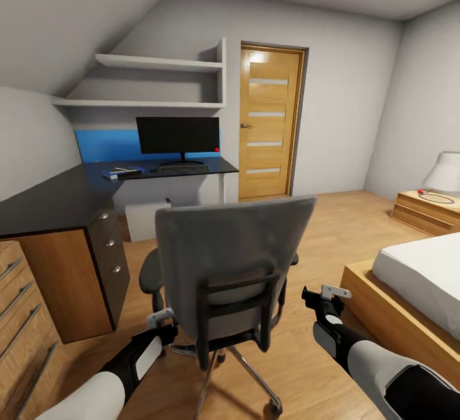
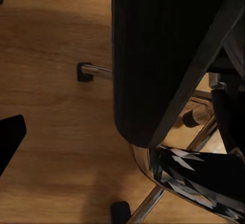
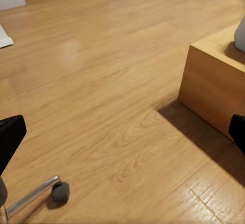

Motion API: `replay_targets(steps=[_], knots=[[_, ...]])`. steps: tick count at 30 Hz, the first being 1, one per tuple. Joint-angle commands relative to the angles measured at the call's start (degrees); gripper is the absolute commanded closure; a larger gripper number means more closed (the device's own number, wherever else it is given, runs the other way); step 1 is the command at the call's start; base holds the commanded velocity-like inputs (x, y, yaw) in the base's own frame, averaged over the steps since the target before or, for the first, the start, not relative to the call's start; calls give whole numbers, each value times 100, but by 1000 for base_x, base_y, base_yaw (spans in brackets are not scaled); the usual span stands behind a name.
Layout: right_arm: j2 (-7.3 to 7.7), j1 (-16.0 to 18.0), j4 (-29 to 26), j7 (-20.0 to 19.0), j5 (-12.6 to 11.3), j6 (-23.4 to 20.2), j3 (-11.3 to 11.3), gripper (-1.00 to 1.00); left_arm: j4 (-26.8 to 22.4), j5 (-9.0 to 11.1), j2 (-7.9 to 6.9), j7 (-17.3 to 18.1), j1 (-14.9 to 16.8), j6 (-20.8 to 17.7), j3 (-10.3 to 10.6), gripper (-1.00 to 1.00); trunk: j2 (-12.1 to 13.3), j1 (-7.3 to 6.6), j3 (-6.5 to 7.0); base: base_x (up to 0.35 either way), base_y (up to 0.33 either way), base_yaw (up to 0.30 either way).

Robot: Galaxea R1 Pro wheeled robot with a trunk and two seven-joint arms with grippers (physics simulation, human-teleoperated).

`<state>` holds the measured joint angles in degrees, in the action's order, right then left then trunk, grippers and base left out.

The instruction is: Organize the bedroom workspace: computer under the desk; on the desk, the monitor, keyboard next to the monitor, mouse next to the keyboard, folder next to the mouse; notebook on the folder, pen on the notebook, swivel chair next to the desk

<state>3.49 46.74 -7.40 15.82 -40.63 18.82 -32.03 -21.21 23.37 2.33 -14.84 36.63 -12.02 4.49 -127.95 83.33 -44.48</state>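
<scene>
The grey swivel chair [image 1: 230,260] stands in the middle of the floor, its back toward me and its chrome base [image 2: 153,198] on the wood floor. My left gripper [image 1: 160,319] is open beside the chair back's left edge, with one black finger [image 2: 10,137] in sight. To the chair's right, my right gripper [image 1: 326,295] hangs open over bare floor. On the black desk [image 1: 57,196] stand the monitor [image 1: 177,136] and keyboard [image 1: 183,167]. The blue folder [image 1: 121,173] lies left of them with a dark notebook [image 1: 126,169] on top. The pale computer [image 1: 145,219] sits under the desk. Mouse and pen are too small to tell.
A wooden chest of drawers [image 1: 22,324] stands at the near left beside the desk's black drawers [image 1: 110,247]. A bed on a wooden frame [image 1: 409,292] fills the right. Behind it is a nightstand [image 1: 427,210] with a lamp. A wooden door [image 1: 268,123] is in the far wall.
</scene>
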Motion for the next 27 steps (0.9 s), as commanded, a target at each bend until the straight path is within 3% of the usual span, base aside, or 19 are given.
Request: replay_targets(steps=[1,7,17,27], knots=[[2,2,-7,27,-42,8,-49,-100,-15,45,-1,-35,2,-26,49,-100,-3,-1,-6,0,0,0],[2,2,-7,27,-42,8,-48,-100,9,45,2,-18,2,-28,50,-100,-3,-1,-6,-34,0,0],[2,2,-7,27,-42,8,-49,-100,12,45,-12,-19,2,-29,51,-100,-3,-1,-6,-295,-11,0],[-9,2,-22,27,-42,8,-61,-100,12,39,-6,-19,2,-29,52,-100,-3,-1,-6,-110,-24,0]])
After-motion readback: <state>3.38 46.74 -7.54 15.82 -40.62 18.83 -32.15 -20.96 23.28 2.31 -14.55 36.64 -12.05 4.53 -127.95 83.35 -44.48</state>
